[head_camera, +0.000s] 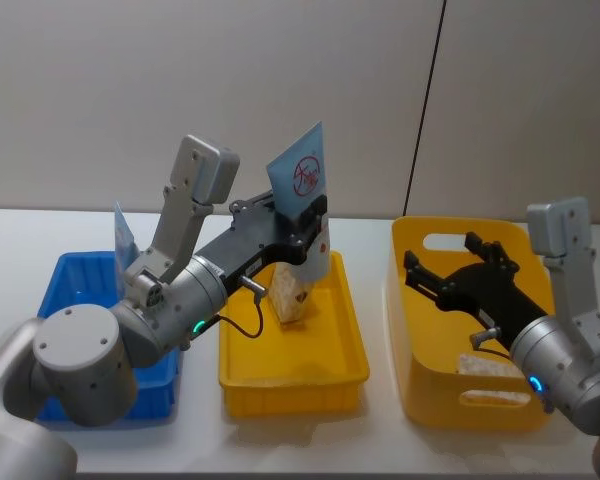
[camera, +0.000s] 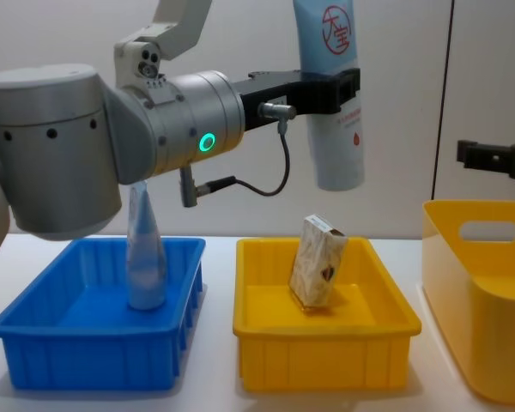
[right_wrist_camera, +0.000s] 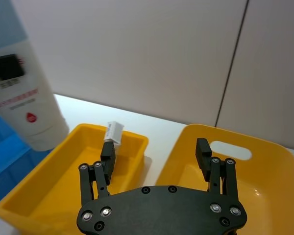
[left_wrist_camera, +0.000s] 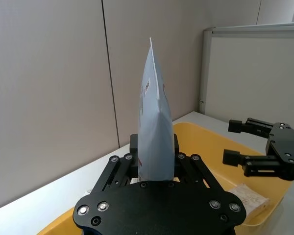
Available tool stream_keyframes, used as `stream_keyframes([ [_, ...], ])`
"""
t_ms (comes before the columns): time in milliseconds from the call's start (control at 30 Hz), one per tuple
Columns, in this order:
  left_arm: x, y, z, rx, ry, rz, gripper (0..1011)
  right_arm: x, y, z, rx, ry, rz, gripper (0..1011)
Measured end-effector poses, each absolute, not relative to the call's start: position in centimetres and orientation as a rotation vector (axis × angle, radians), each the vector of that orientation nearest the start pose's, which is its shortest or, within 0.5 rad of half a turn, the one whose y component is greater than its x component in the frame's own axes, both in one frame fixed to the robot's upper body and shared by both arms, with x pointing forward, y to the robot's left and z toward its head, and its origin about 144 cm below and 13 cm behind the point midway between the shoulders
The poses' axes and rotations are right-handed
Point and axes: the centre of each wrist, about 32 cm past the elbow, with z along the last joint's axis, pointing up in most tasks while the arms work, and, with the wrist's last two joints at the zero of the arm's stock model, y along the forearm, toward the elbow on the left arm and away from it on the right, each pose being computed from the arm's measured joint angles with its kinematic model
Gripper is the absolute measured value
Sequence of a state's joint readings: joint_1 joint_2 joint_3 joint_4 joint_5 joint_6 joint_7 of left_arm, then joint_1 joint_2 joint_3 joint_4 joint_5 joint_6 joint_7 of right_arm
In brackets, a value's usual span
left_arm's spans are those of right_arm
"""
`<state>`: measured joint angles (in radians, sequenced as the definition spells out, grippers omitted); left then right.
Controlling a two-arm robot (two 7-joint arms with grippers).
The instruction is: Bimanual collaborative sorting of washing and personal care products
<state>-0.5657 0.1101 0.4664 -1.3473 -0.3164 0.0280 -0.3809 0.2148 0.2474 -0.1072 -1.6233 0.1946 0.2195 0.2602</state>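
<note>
My left gripper (head_camera: 305, 225) is shut on a pale blue squeeze tube (head_camera: 302, 180) with a red round logo, held upright, cap end down, above the yellow tray (head_camera: 345, 375). In the chest view the tube (camera: 330, 112) hangs above a beige patterned carton (camera: 318, 262) that leans in that tray. A second tube (camera: 143, 257) stands in the blue tray (camera: 94, 343). My right gripper (right_wrist_camera: 157, 149) is open with nothing between its fingers, and it hovers over the tall yellow bin (head_camera: 420, 370). A small whitish packet (head_camera: 490, 367) lies in that bin.
The three containers stand in a row on the white table (head_camera: 10, 240): blue tray on the left, yellow tray in the middle, tall handled bin on the right. A grey wall rises close behind the table.
</note>
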Motion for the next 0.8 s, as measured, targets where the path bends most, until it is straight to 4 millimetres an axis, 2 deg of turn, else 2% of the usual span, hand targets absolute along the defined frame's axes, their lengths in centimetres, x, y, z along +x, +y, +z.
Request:
stream_keyframes([
  [400, 57.8, 12.3, 127.1, -0.145, -0.169, 0.744, 286, 51.4, -26.4, 124.0, -0.077, -0.085, -1.039, 1002],
  [800, 57.8, 12.2, 127.1, -0.145, -0.170, 0.741, 286, 53.0, -25.6, 124.8, -0.117, -0.113, -0.868, 1002],
])
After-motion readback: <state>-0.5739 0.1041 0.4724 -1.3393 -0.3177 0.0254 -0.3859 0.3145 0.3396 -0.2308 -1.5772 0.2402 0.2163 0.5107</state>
